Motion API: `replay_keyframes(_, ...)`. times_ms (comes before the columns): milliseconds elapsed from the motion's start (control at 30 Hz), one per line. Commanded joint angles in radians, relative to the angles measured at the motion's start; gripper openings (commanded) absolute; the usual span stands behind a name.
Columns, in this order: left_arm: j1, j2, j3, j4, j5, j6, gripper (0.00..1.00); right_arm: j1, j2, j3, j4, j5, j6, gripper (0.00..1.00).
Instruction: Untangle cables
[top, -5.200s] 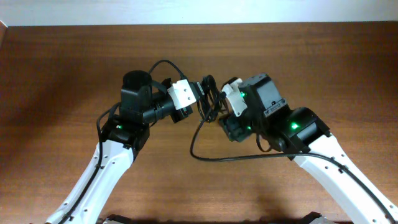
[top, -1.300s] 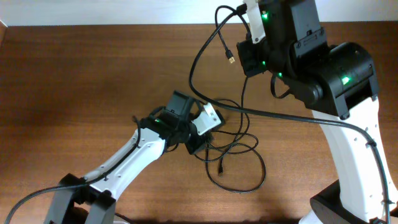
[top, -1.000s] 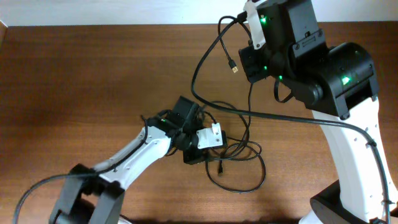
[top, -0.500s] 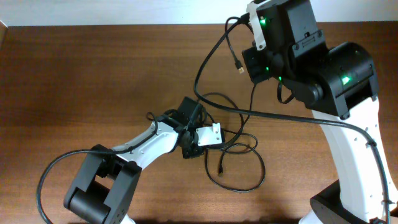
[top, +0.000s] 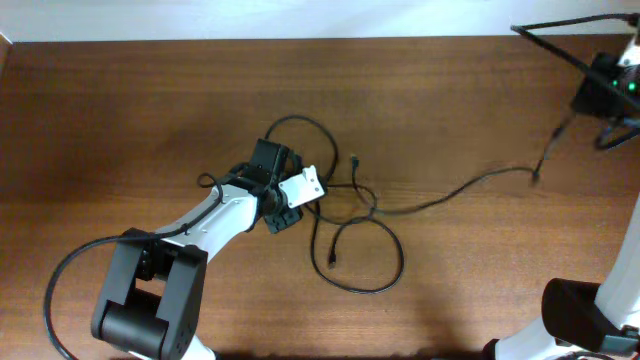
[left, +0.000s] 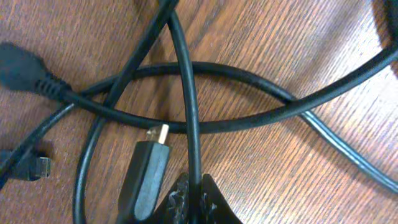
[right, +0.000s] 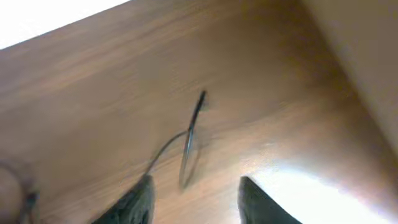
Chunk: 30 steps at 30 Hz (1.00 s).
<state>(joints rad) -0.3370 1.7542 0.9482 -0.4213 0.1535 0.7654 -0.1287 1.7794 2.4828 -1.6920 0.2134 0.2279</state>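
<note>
Lying near the middle of the brown wooden surface (top: 120, 110): cables (top: 357, 192), thin, glossy and black, in a loose tangle of overlapping loops.

- One long strand (top: 455, 195) runs out of the tangle toward the right side of the surface. Its free end rests well apart from the rest.
- Left end effector (left: 189, 196): at the left edge of the tangle, fingertips pressed together on a single cord that rises straight up the left wrist view.
- That cord crosses over two others, which curve across the view and cross one another.
- Plug (left: 146, 177): black body with a gold-coloured tip, lying flat just beside the pinched cord. The tip points at the crossing strands.
- Right end effector (right: 196, 183): fingers (right: 134, 202) spread apart. It is raised at the far right corner, well away from the tangle, and only partly visible from overhead.
- The right wrist view is blurred. It shows a thin cord end lying on the surface below.
</note>
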Motion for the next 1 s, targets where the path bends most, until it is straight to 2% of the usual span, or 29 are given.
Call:
replay_keyframes(0,0.006,0.014,-0.001,0.004,0.090,-0.017,0.06,-0.002,-0.019,0.011,-0.006,-0.444,-0.227,0.88)
replay_keyframes(33,0.004,0.014,-0.001,0.008,0.106,-0.017,0.06,0.014,-0.019,-0.014,-0.006,-0.465,-0.238,0.89)
replay_keyframes(100,-0.007,0.014,-0.001,0.014,0.121,-0.017,0.06,0.096,-0.019,-0.206,0.000,-0.448,-0.249,0.89)
replay_keyframes(167,-0.037,0.014,-0.001,0.036,0.121,-0.058,0.22,0.139,-0.019,-0.391,0.076,-0.245,-0.005,0.89)
replay_keyframes(200,-0.060,0.013,0.002,0.076,0.121,-0.151,0.38,0.142,-0.019,-0.507,0.171,-0.200,0.199,0.89)
replay_keyframes(233,-0.079,0.013,0.021,0.120,0.120,-0.278,0.38,0.142,-0.019,-0.570,0.251,-0.200,0.366,0.92)
replay_keyframes(267,-0.089,0.013,0.049,0.153,0.120,-0.356,0.40,0.142,-0.019,-0.640,0.324,-0.201,0.571,0.93)
replay_keyframes(333,-0.089,0.013,0.084,0.201,0.120,-0.440,0.42,0.142,-0.019,-0.785,0.456,-0.196,0.721,0.93)
replay_keyframes(400,-0.089,0.013,0.108,0.240,0.117,-0.440,0.31,0.142,-0.019,-0.991,0.621,-0.198,0.893,0.93)
replay_keyframes(467,-0.089,0.013,0.108,0.262,0.112,-0.440,0.32,0.142,-0.019,-1.159,0.813,-0.200,0.907,0.92)
replay_keyframes(567,-0.089,0.013,0.108,0.263,0.113,-0.440,0.31,0.142,-0.017,-1.303,0.953,-0.145,0.907,0.86)
replay_keyframes(633,-0.089,0.013,0.108,0.255,0.113,-0.440,0.31,0.142,-0.017,-1.317,0.960,-0.072,0.907,0.73)
replay_keyframes(867,-0.089,0.013,0.108,0.244,0.113,-0.440,0.31,0.142,0.128,-1.318,1.119,-0.060,0.907,0.74)
replay_keyframes(900,-0.089,0.013,0.108,0.245,0.113,-0.440,0.31,0.142,0.150,-1.318,1.133,-0.057,0.907,0.71)
replay_keyframes(967,-0.089,0.013,0.108,0.245,0.113,-0.440,0.32,0.142,0.188,-1.318,1.146,-0.051,0.907,0.52)
